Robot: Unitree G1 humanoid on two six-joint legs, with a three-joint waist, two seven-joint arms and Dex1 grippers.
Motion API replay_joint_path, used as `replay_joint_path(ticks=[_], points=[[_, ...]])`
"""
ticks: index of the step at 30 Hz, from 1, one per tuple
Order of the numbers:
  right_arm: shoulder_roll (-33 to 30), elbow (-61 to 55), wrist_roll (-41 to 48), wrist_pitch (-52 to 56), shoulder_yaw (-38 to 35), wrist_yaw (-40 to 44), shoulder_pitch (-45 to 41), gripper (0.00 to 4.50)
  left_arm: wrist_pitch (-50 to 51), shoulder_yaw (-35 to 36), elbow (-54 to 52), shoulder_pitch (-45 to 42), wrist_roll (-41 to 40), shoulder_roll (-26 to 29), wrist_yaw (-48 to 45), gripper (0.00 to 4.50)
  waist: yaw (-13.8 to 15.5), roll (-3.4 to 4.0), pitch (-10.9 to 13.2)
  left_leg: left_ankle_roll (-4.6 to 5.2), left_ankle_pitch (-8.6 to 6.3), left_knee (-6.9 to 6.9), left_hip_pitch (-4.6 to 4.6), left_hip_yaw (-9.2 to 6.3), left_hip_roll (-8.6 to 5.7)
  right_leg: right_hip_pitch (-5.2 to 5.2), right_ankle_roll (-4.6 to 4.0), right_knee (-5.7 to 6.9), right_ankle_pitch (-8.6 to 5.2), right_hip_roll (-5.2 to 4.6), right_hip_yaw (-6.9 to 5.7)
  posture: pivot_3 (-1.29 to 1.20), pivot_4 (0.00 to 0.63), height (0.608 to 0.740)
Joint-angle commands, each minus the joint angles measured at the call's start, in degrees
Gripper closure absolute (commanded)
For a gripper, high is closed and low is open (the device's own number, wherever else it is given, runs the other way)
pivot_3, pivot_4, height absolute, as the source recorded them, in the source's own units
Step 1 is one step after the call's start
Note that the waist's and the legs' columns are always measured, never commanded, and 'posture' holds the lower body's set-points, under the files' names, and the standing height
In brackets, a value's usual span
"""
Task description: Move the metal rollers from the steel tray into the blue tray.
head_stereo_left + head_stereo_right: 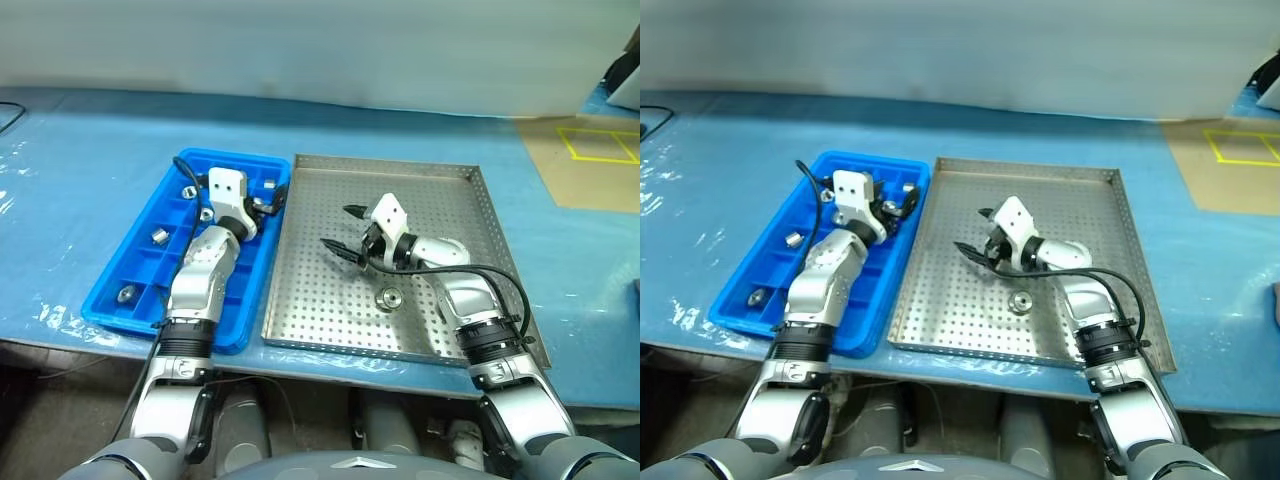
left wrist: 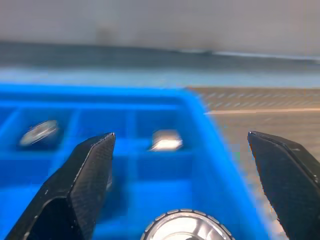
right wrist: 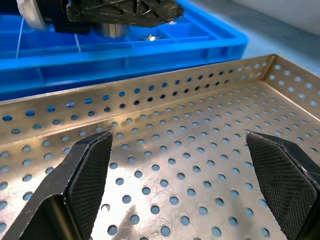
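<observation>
Gleaming silver roller (image 1: 389, 298), ring-shaped, central hole

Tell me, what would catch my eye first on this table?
The bright blue tray on the left, with shiny metal rollers sitting in its little square compartments, and the big perforated steel tray beside it holding a single roller near its front edge. One open black tool hangs over the blue tray's far end; the other tool, also open and empty, hovers over the middle of the steel tray.
</observation>
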Motion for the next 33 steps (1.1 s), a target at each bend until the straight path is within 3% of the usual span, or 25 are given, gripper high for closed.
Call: replay_joint_path(ticks=[1,3,7,16,19,26,33], points=[[2.8,-5.7,8.4,7.1,-3.9,-0.6,-2.2,0.00,13.0,5.4,-4.4,-1.5,-19.1,-3.9,-5.2,0.03,-0.5,0.00,0.0,0.00,0.00,0.00,0.02,0.00,0.00,0.00,0.00,0.00,0.00,0.01,0.01,-0.34,0.150,0.740],[4.3,-7.8,12.2,11.3,-5.5,-0.7,-2.8,0.00,19.6,7.0,-6.5,-1.4,-26.6,-4.9,-7.2,0.03,-0.6,0.00,0.0,0.02,-0.01,-0.03,0.13,0.17,0.02,-0.05,-0.01,0.05,0.00,0.05,0.19,-0.34,0.150,0.740],[6.2,-10.4,18.1,17.8,-7.7,-1.9,-3.2,0.00,27.3,5.5,-9.0,-0.7,-32.3,-4.1,-9.5,0.03,-0.3,0.00,0.0,0.03,-0.01,-0.12,0.14,0.22,0.04,-0.09,-0.02,0.01,-0.01,0.14,0.21,-0.34,0.150,0.740],[6.8,-13.9,21.2,25.0,-2.9,0.2,-1.6,0.00,31.7,2.4,-10.3,-1.7,-37.0,-4.6,-15.8,0.03,-0.2,0.00,0.0,0.01,-0.01,-0.21,0.26,0.30,0.03,-0.04,-0.02,-0.04,-0.01,0.18,0.26,-0.34,0.150,0.740],[6.3,-14.6,22.2,26.3,-2.3,1.1,-1.3,0.52,30.5,2.5,-10.0,-2.4,-36.5,-5.3,-16.4,0.00,-0.2,0.00,0.0,0.00,0.00,-0.24,0.28,0.31,0.03,-0.03,-0.02,-0.06,-0.01,0.18,0.26,-0.34,0.150,0.740],[4.2,-16.3,24.9,29.5,-1.0,4.7,-0.5,2.89,23.2,6.4,-9.4,-4.0,-35.6,-7.5,-13.8,0.00,-0.1,0.00,0.0,0.00,0.00,-0.28,0.36,0.34,0.00,0.04,-0.01,-0.10,-0.01,0.16,0.28,-0.29,0.150,0.740],[6.4,-8.7,21.8,24.4,-0.1,5.1,-5.6,2.90,17.7,10.1,-13.4,-3.0,-36.7,-8.3,-10.4,0.00,-0.1,0.00,0.0,-0.07,0.03,-0.39,0.58,0.34,0.05,0.07,-0.01,-0.06,-0.01,0.17,0.28,-0.17,0.150,0.740]])
